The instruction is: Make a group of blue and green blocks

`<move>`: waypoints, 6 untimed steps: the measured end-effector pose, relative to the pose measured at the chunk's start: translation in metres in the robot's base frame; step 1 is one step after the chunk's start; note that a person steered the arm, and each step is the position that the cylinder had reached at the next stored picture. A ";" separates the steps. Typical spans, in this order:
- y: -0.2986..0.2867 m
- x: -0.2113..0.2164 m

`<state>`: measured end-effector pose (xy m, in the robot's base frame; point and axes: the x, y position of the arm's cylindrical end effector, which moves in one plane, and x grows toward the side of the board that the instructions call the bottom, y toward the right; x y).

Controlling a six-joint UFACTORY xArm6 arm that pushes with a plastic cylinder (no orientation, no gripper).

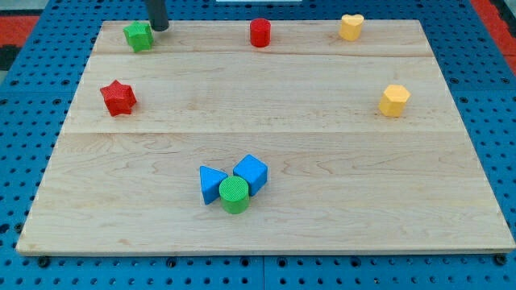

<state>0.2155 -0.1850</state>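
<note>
Standing at the view's top left, my tip (160, 28) rests just beside the green star-like block (139, 36), on its right and slightly above it. This tool is only a bare rod, so it has nothing to open or close and it grips nothing. Three blocks already touch near the counter's (322, 177) lower middle: the blue triangular block (212, 184), the blue cube (251, 172) and the green cylinder (235, 194). That cluster lies far down and to the right of the lone green block. I judge my tip must first pass around to its upper left side, because pushing from here sends it away leftward.
</note>
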 end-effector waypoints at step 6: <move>-0.020 0.015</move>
<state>0.2304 -0.2055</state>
